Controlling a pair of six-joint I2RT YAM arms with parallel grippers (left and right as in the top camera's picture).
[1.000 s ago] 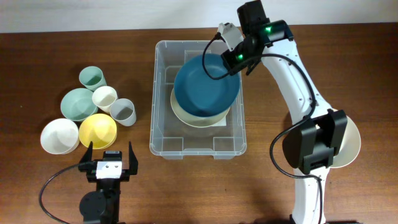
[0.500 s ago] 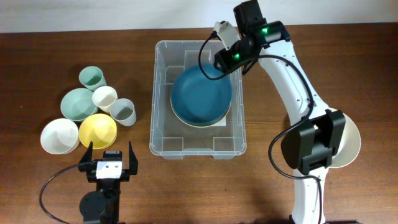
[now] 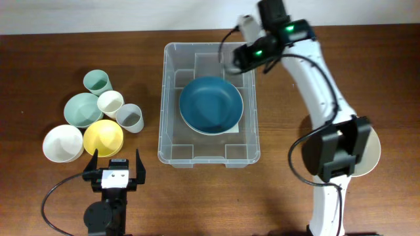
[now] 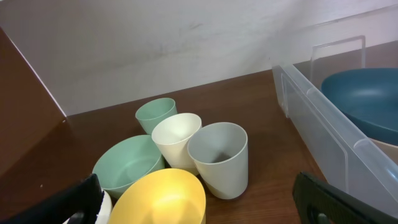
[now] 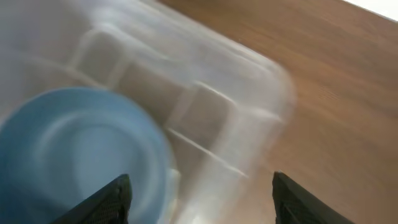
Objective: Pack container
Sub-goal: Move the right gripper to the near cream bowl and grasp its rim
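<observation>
The clear plastic container (image 3: 162, 105) stands mid-table, and its near wall (image 4: 323, 124) shows in the left wrist view. A dark blue bowl (image 3: 211, 103) lies level inside it, nested in a cream bowl whose rim just shows. My right gripper (image 3: 235, 60) hovers open over the container's far right corner. Its wrist view is blurred, with the blue bowl (image 5: 74, 149) lower left, the container's corner (image 5: 205, 106) ahead and nothing in the right gripper (image 5: 202, 202). My left gripper (image 3: 117, 164) rests open near the front edge, left of the container.
Left of the container stands a cluster: white bowl (image 3: 62, 143), yellow bowl (image 3: 103, 137), mint bowl (image 3: 83, 109), mint cup (image 3: 97, 82), cream cup (image 3: 110, 103), grey cup (image 3: 130, 118). A cream bowl (image 3: 371, 147) sits partly behind the right arm's base.
My right gripper opened and let go of the blue bowl, which settled flat onto the cream bowl. The gripper then drew back toward the container's far right corner. The left arm stayed still.
</observation>
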